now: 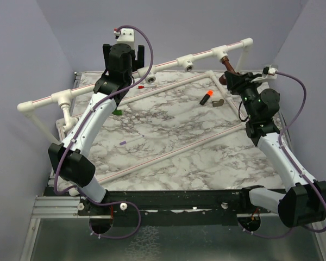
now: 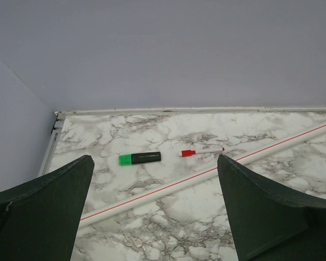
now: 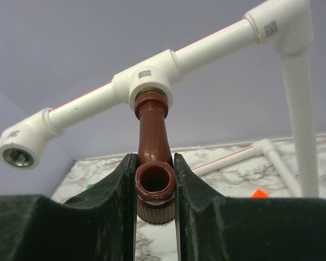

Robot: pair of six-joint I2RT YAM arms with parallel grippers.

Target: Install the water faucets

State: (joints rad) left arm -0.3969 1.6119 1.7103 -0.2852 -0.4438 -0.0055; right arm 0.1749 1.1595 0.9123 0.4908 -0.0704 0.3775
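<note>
One brown faucet (image 3: 152, 133) is clenched in my right jaws to twist its end into the pipe tee (image 3: 146, 81), while my left jaws hang released.

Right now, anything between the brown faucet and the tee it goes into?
Nothing visible. The right gripper is shut on the brown faucet, whose top end sits in the tee outlet, with no gap showing.

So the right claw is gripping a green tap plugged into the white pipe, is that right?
Not green. The tap held by the right gripper is reddish-brown, plugged into the white pipe; the right wrist view shows it.
</note>
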